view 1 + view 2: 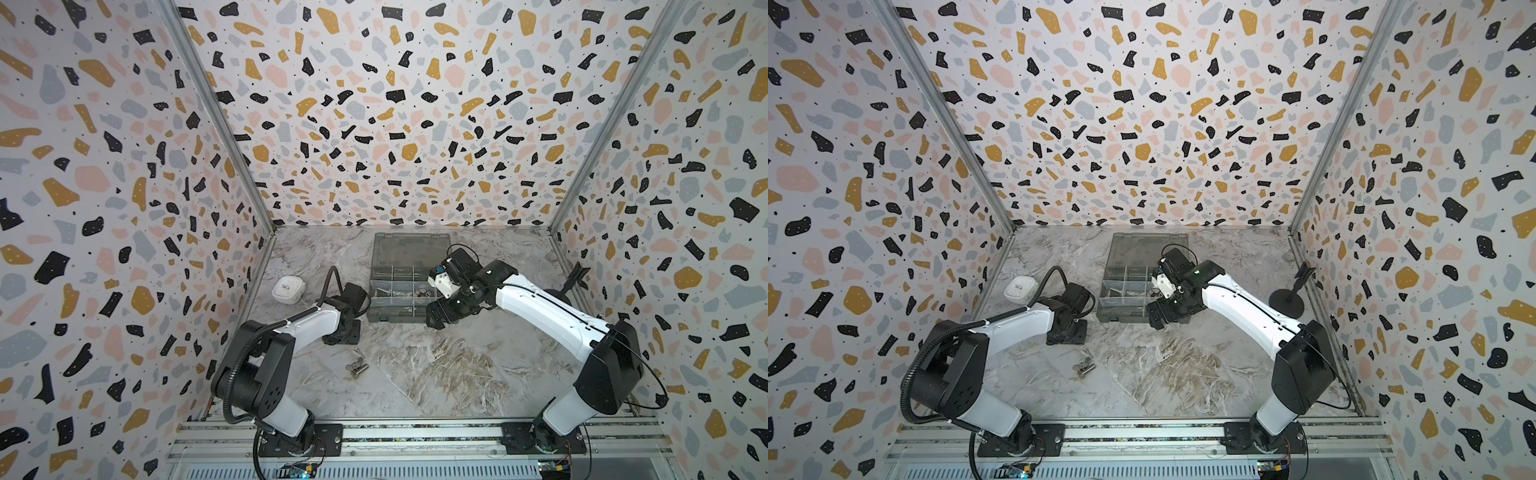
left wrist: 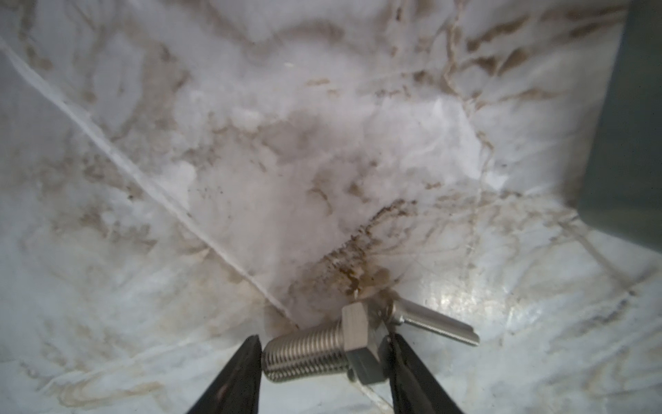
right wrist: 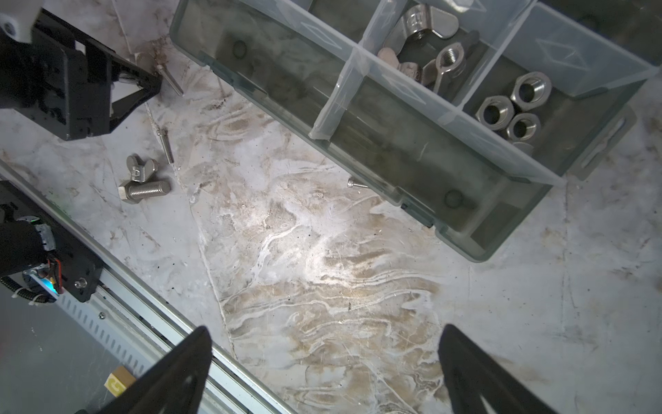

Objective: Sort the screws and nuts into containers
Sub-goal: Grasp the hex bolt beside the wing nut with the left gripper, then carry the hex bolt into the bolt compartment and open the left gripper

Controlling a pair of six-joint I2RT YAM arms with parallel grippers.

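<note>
Left gripper (image 2: 325,340): jaws at both ends of screw (image 2: 304,355) on table (image 2: 143,251), grip or just touching, cannot tell. Right gripper (image 3: 325,328): jaws wide open, empty, beside box (image 3: 376,161).

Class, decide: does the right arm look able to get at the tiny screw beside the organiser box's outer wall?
Probably yes: the right hand is open above the table, nothing between it and the tiny screw. The organiser box wall beside it may crowd the grip.

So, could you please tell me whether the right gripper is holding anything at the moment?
No, the right gripper stands wide open over the marble tabletop, with nothing between its jaws.
</note>
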